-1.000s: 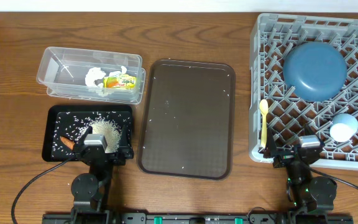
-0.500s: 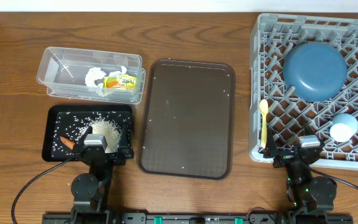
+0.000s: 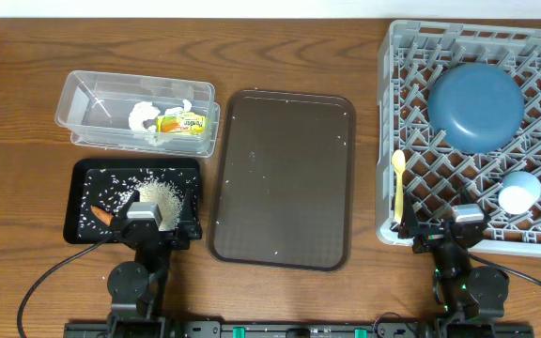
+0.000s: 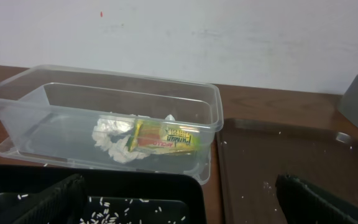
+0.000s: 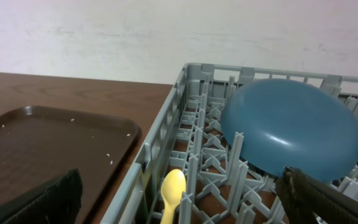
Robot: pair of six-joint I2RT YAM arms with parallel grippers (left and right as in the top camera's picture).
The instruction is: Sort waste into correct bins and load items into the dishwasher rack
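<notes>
Gaping fully apart, the left claw [image 4: 178, 186] and the right claw [image 5: 179, 180] both hang empty, gripping nothing.

The overhead view looks straight down on the table [image 3: 26, 75], high enough to take in everything from the clear tub [image 3: 87, 99] at 10 o'clock to the rack [image 3: 411, 56] at 3 o'clock. The left wrist view sits low and close at 7 o'clock, facing 12 o'clock over the black tray [image 4: 166, 186] to the tub and the wall [image 4: 229, 37]. The right wrist view sits equally low at 5 o'clock, facing 12 o'clock into the rack's left side. All three views share the brown tray [image 3: 285, 178].
</notes>
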